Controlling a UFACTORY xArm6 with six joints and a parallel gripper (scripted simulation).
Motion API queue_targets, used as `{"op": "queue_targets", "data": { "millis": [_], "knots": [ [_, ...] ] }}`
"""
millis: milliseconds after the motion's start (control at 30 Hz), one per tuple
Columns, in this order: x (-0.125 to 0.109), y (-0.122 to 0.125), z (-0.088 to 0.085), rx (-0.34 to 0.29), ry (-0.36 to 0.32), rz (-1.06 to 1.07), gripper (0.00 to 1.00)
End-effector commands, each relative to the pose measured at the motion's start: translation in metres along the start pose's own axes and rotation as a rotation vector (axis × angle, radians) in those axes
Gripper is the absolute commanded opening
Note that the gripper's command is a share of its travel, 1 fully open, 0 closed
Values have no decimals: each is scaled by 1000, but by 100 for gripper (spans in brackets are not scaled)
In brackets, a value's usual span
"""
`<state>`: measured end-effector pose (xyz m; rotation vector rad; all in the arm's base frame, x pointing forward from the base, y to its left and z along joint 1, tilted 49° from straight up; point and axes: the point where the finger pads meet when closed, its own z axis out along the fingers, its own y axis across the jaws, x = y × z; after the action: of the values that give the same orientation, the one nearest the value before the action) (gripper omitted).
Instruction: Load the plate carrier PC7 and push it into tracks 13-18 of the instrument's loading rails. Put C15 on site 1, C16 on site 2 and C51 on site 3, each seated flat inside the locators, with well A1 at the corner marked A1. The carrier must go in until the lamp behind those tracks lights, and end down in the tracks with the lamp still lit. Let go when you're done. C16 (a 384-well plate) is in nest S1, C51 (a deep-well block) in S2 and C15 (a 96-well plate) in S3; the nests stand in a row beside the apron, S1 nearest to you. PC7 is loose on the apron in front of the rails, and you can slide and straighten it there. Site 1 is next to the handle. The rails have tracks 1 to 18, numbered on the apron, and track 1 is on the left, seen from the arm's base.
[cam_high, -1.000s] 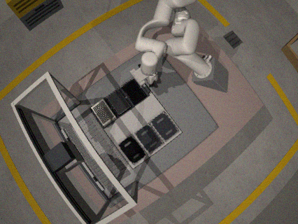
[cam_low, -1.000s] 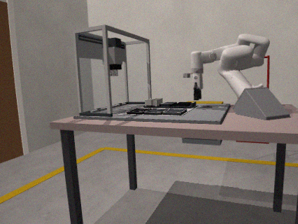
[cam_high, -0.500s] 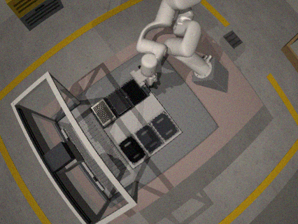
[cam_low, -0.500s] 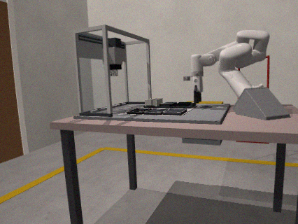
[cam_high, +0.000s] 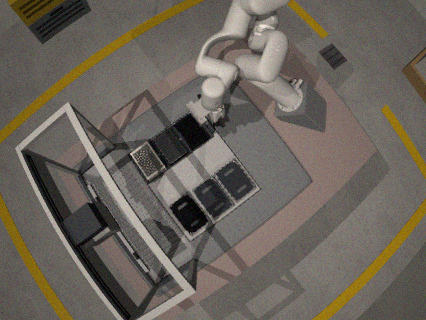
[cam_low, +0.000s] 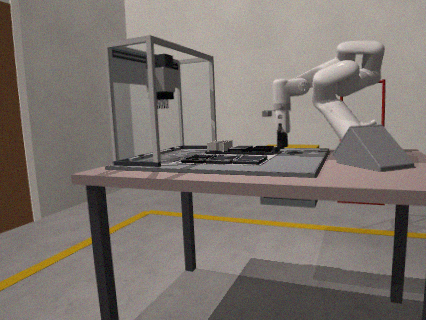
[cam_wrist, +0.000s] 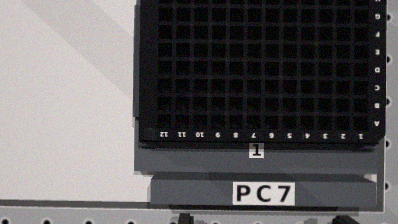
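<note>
The carrier PC7 (cam_high: 170, 145) lies on the apron and holds three plates in a row. The black 96-well plate (cam_wrist: 257, 70) sits on site 1 next to the handle (cam_wrist: 263, 193), with its A1 corner at the lower right in the wrist view. A dark plate (cam_high: 170, 145) is on the middle site and a pale block (cam_high: 148, 161) on the far site. My gripper (cam_wrist: 263, 219) (cam_high: 212, 116) is open and empty. It hangs just above the handle end of the carrier; only the fingertips show at the bottom edge of the wrist view. From the side the gripper (cam_low: 281, 137) is low over the deck.
Three dark nests (cam_high: 214, 196) stand in a row beside the apron. The instrument's frame (cam_high: 100, 210) with the loading rails (cam_high: 127, 200) is beyond the far end of the carrier. The arm's base block (cam_low: 372, 147) stands on the table to the right.
</note>
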<state>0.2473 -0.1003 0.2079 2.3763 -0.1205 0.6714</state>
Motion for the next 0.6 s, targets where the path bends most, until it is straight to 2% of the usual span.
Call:
{"op": "queue_targets", "data": {
  "millis": [0,567],
  "knots": [
    [1,0,2,1,1,1,82],
    [1,0,12,1,2,1,82]
  ]
}}
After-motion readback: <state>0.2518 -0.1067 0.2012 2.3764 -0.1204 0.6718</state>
